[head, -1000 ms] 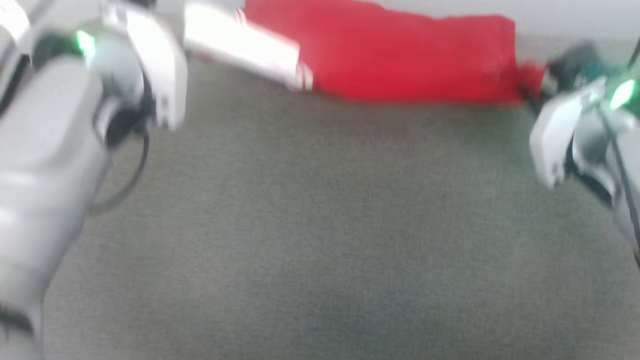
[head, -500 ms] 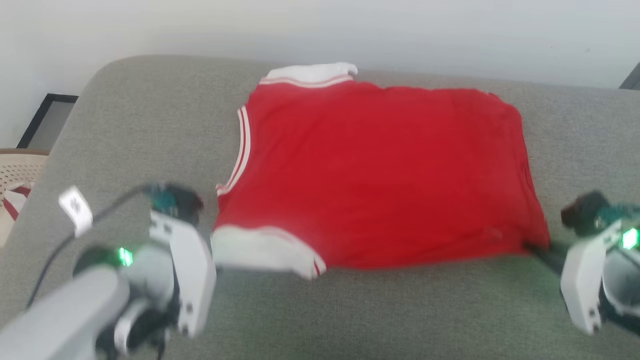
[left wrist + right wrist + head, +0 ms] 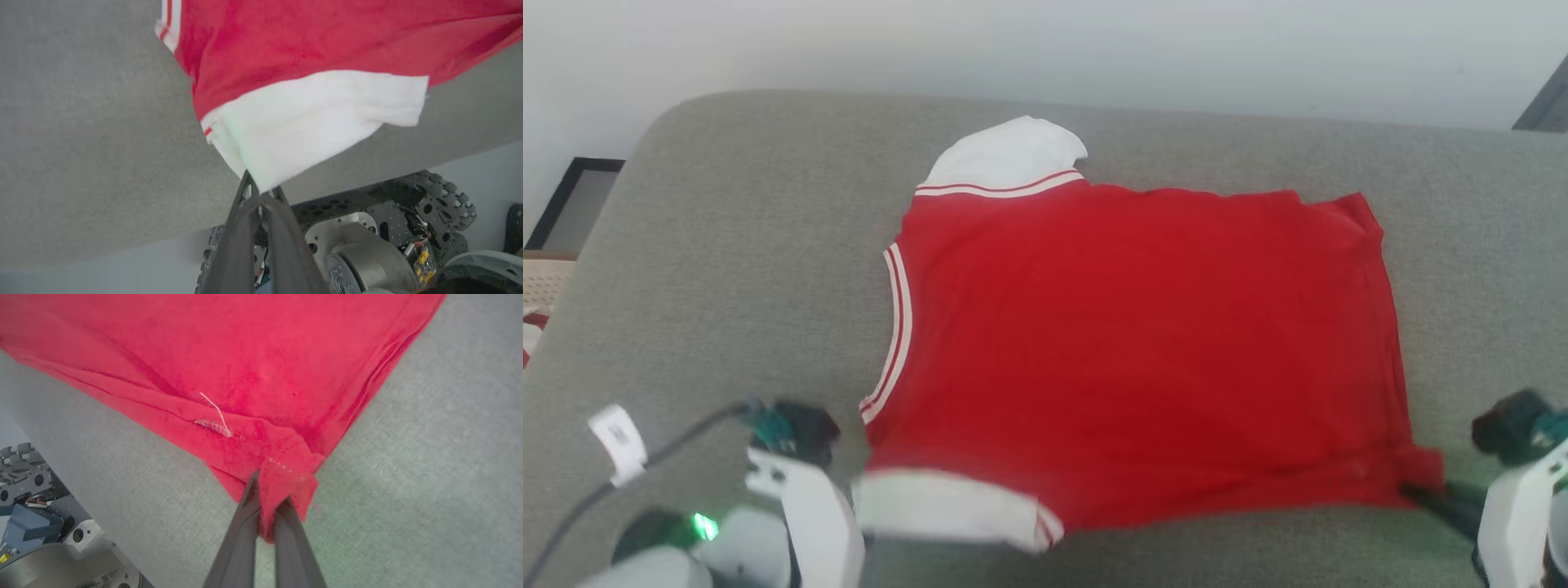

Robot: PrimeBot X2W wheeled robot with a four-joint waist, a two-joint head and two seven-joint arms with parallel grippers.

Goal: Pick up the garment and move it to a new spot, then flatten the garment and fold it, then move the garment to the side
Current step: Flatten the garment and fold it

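Grey upholstered cushion (image 3: 727, 245) before a pale wall (image 3: 1094, 49), a beige basket (image 3: 546, 282) beside its left edge.

Soft even daylight (slight blur throughout), no glare.

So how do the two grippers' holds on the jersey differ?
The left gripper pinches a white panel of the jersey; the right gripper pinches a red corner. Cloth at the left gripper lies smooth; at the right gripper it bunches into creases. Both are shut on it.
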